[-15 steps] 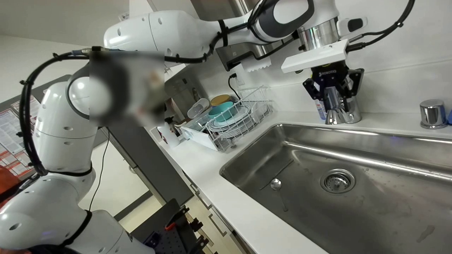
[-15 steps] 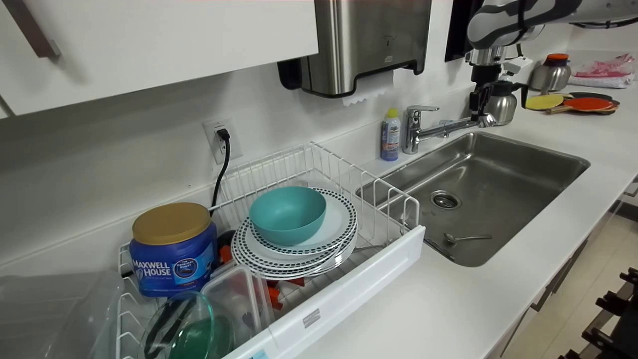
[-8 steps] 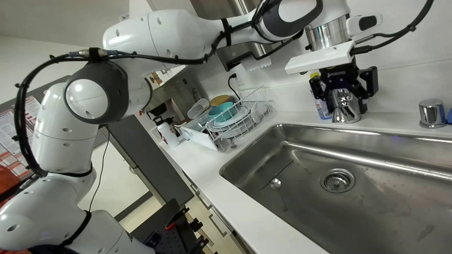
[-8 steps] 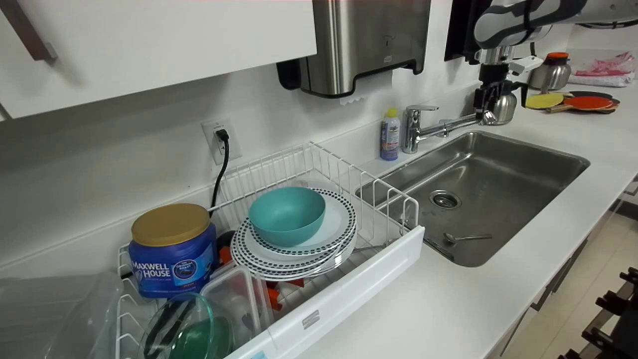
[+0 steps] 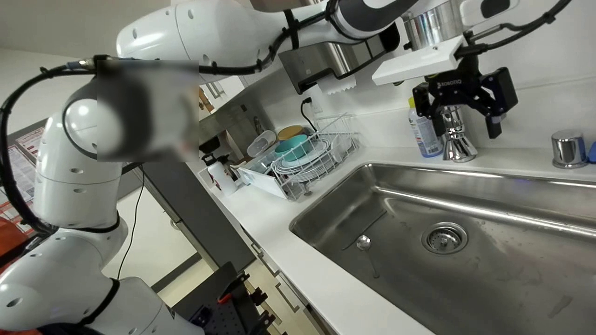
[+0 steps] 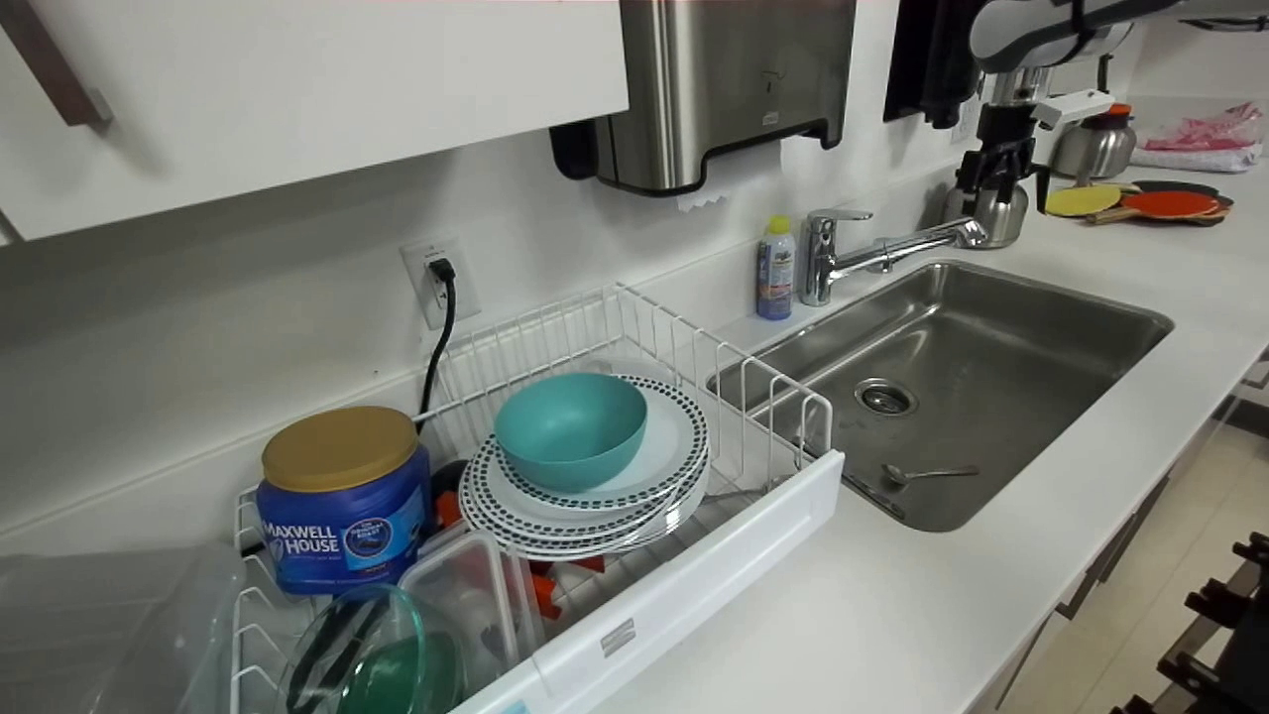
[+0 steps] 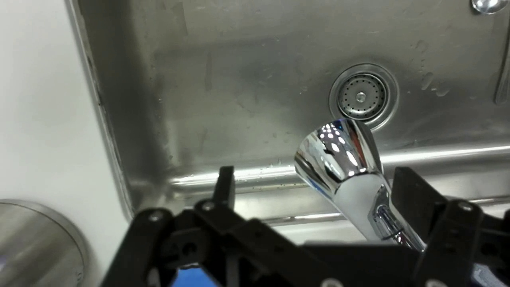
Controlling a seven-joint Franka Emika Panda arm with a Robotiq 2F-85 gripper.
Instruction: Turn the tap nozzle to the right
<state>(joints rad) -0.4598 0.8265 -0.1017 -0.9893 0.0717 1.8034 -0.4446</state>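
Note:
The tap nozzle (image 6: 917, 241) is a long chrome tube reaching out from its chunky chrome base (image 6: 821, 260) along the sink's back edge. In the wrist view the nozzle's flared head (image 7: 338, 155) points up and left over the sink. My gripper (image 7: 314, 171) is open, its fingers wide apart. The nozzle shows between them, much nearer the right-hand finger (image 7: 416, 195); whether they touch cannot be told. In an exterior view the gripper (image 5: 467, 132) hangs around the upper part of the nozzle (image 5: 458, 146), the flared end standing below the fingertips.
A spray bottle (image 6: 776, 268) stands beside the tap base. The steel sink (image 5: 503, 223) holds a spoon (image 5: 363, 243). A dish rack (image 6: 753, 526) with plates and a teal bowl (image 6: 572, 426) stands alongside. A short chrome fitting (image 5: 570, 149) sits on the counter behind the sink.
My gripper has gone from closed around the nozzle to wide open. It has moved right and up slightly in an exterior view. The nozzle end has swung a little rightward there, then stayed.

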